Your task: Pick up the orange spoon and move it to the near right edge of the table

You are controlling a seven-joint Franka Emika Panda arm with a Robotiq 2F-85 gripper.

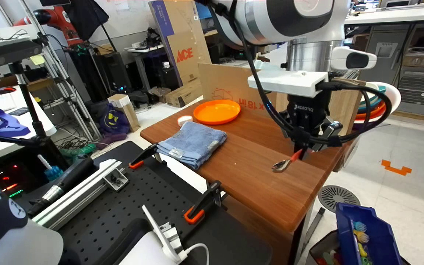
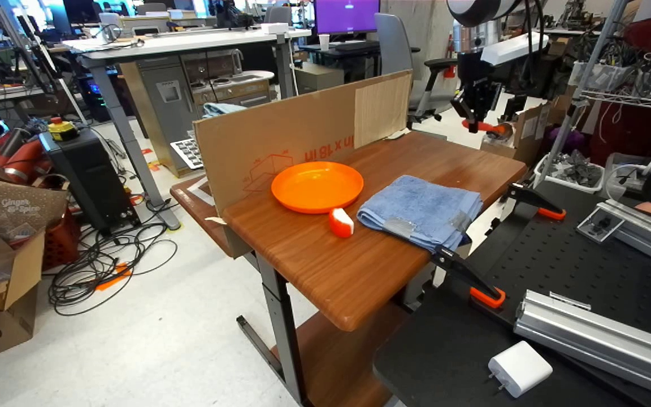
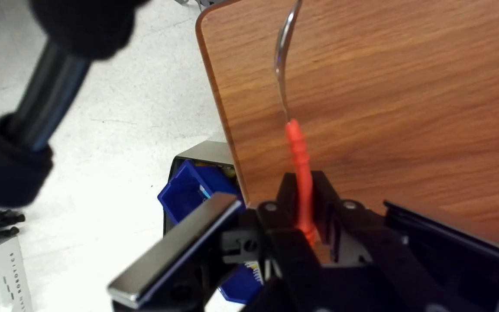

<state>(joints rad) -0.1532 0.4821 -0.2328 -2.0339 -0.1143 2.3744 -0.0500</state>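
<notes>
Okay, gripper [image 3: 304,186] jaws pinch spoon [image 3: 301,156] by ribbed handle. Wrist view: curved metal end 12 o'clock, above wood-grain table [image 3: 405,108].

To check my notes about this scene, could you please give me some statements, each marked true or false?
The gripper holds the orange spoon by its handle. True.
The whole spoon is orange. False: its bowl is silvery.
The orange plate stands on the table. True.
The spoon lies on the plate. False: it is held above the table.
The gripper hangs over the blue cloth. False: the blue cloth lies apart from it, beside the plate.
</notes>
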